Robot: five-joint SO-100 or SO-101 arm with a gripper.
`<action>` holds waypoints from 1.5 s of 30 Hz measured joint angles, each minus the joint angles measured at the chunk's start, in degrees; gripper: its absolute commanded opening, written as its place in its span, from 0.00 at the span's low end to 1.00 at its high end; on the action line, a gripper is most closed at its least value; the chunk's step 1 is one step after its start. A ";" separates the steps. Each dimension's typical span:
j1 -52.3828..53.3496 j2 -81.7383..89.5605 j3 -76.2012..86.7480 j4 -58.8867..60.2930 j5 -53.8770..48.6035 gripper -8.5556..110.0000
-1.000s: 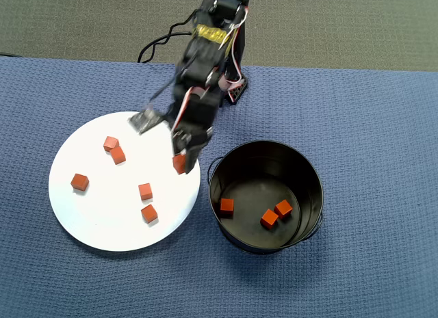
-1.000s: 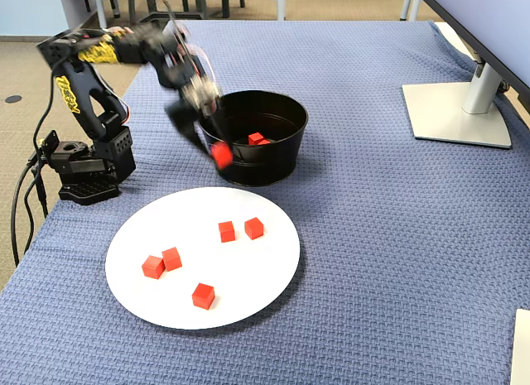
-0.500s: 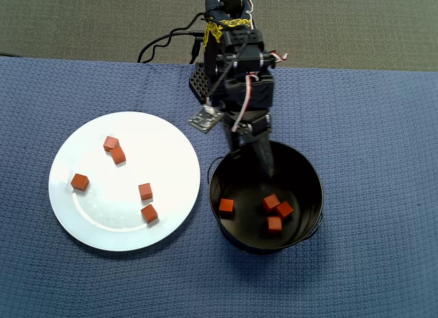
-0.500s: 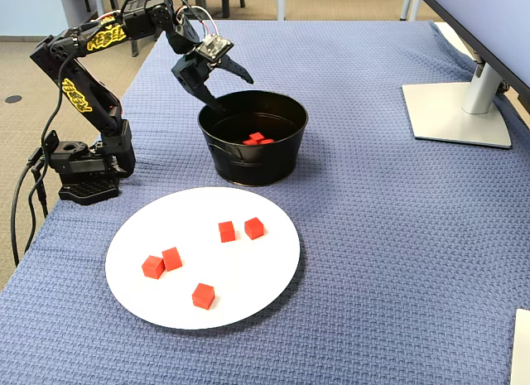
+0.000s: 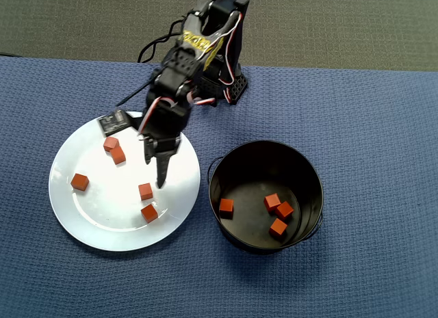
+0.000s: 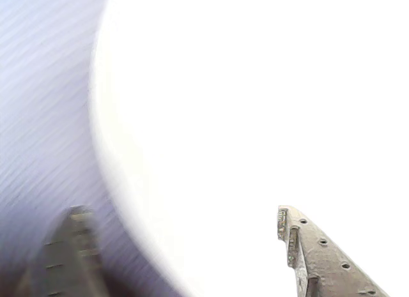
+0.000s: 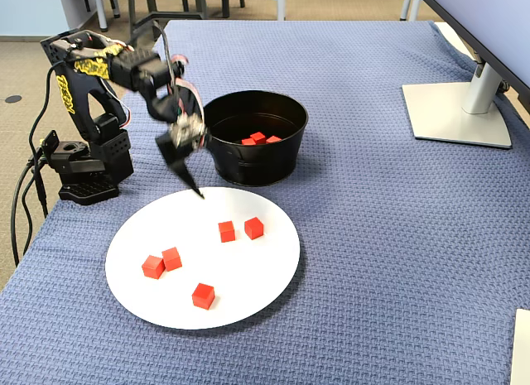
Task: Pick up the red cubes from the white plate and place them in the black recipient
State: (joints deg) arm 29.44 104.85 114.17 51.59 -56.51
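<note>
The blue-clothed counter (image 5: 356,126) carries the white plate (image 5: 89,222) at the left of the overhead view and, just beside it on the right, the black recipient (image 5: 311,171). The arm (image 5: 195,51) reaches down over the plate's right half, its claw (image 6: 185,227) empty with the two fingers spread apart in the wrist view. Five red cubes (image 5: 145,191) lie scattered on the plate, and four more rest on the recipient's floor.
</note>
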 measured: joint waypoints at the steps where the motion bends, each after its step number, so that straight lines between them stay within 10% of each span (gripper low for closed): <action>1: 0.62 -1.49 0.00 -0.53 0.00 0.25; 45: -0.88 -25.22 -12.22 -3.60 9.58 0.11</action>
State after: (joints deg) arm 28.56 79.63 101.95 47.99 -46.93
